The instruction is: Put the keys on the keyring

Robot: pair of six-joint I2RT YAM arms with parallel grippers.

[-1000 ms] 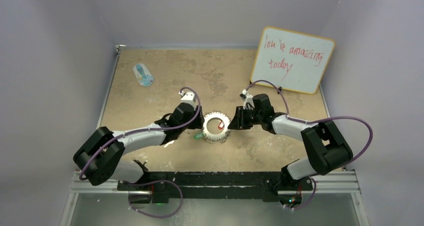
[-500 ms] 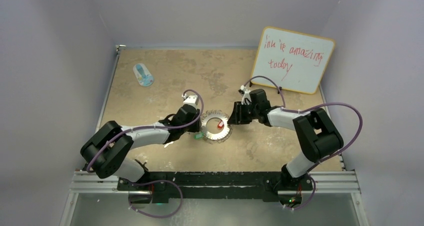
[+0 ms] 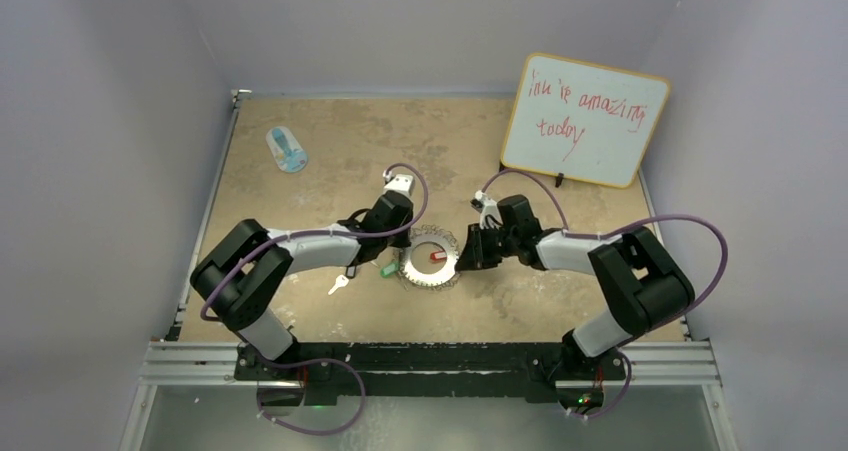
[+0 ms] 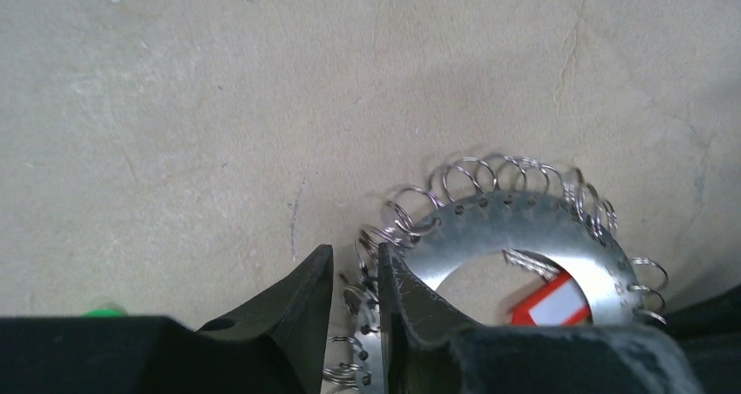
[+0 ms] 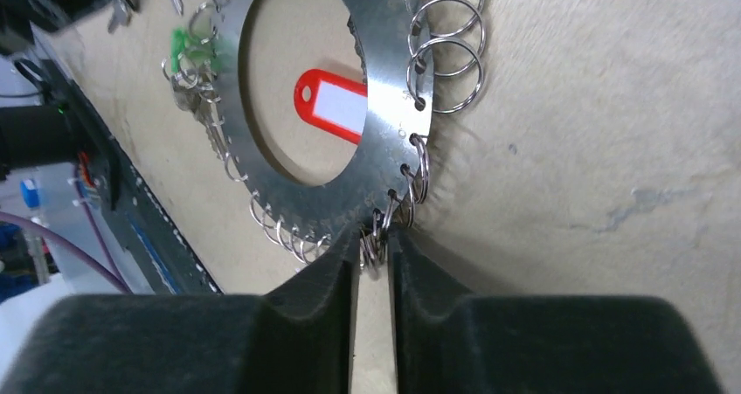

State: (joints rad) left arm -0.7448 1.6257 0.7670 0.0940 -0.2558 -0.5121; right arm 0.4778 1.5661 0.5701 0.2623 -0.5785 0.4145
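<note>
On mottled tabletop (image 3: 330, 186), flat silver keyring (image 4: 524, 228)

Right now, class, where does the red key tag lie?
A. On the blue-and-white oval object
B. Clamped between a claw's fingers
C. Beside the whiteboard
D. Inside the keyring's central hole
D: the red key tag shows within the round central hole of the keyring, with the metal band all around it.

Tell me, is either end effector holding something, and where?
Neither is; both are part open at the large flat silver metal keyring by small wire loops on its rim: left end effector on one side, right end effector opposite.
</note>
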